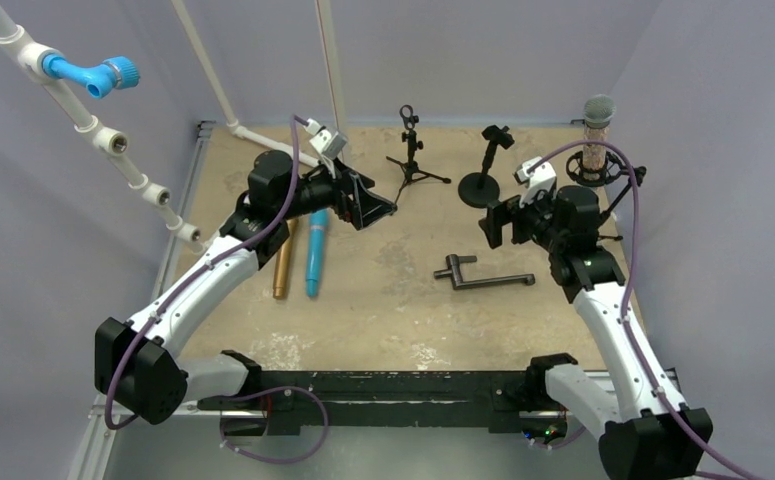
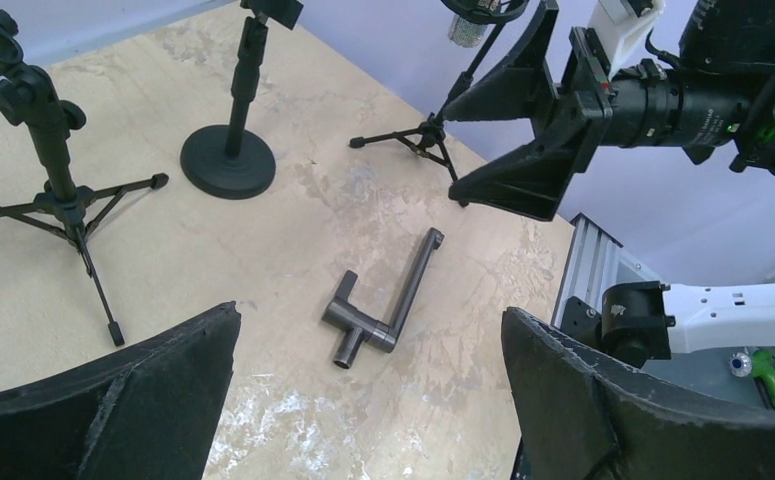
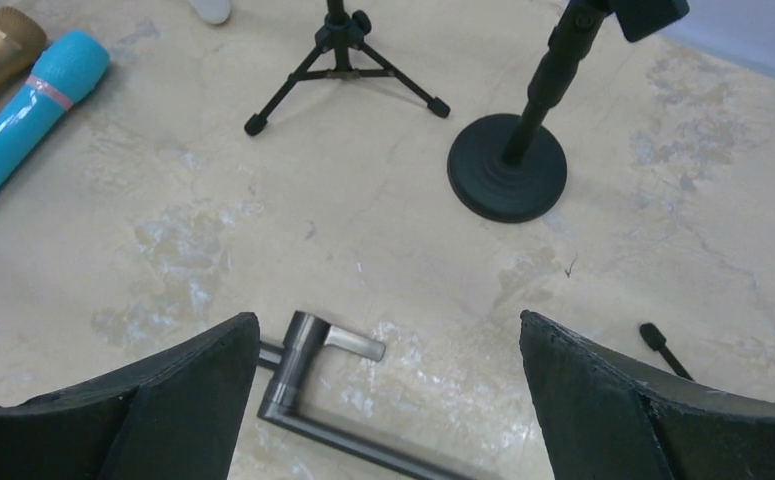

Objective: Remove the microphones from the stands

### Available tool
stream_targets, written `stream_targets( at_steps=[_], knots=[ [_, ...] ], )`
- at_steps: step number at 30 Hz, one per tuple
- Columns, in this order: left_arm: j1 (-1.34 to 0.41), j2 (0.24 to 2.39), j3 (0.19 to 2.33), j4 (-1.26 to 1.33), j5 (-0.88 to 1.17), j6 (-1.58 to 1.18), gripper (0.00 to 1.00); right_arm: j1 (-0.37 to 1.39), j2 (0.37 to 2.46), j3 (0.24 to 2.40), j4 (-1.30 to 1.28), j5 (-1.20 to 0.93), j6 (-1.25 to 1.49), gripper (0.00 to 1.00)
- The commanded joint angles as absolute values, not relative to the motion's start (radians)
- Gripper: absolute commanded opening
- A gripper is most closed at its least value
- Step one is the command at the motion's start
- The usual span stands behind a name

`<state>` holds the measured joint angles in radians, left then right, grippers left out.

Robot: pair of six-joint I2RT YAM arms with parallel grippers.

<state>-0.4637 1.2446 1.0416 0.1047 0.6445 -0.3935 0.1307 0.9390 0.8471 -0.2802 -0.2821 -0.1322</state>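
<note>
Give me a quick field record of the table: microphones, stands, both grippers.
Mounted: grey-headed microphone, upright in shock-mount stand, back right corner
Loose: gold microphone and blue microphone, lying side by side, left side
Bare stands: tripod stand and round-base stand, back centre
Other: dark metal lever handle, lying flat, centre
left gripper: open, holding nothing, near tripod stand
right gripper: open, holding nothing, beside round-base stand
Status: grey-headed microphone not yet removed
</note>
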Motion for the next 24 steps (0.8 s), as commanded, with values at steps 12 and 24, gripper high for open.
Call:
stream_targets(
  at_steps=[12,24],
  knots=[
    [-0.454,1.198,1.066,0.109,0.589,-0.345,1.0,0.087,0.753,1.053,-0.552,0.194,-0.233,0.98],
    [-0.454,1.199,1.056,0.125,0.584,-0.345,1.0,-0.043,0.78,1.101,-0.578,0.327,-0.207,0.98]
  ],
)
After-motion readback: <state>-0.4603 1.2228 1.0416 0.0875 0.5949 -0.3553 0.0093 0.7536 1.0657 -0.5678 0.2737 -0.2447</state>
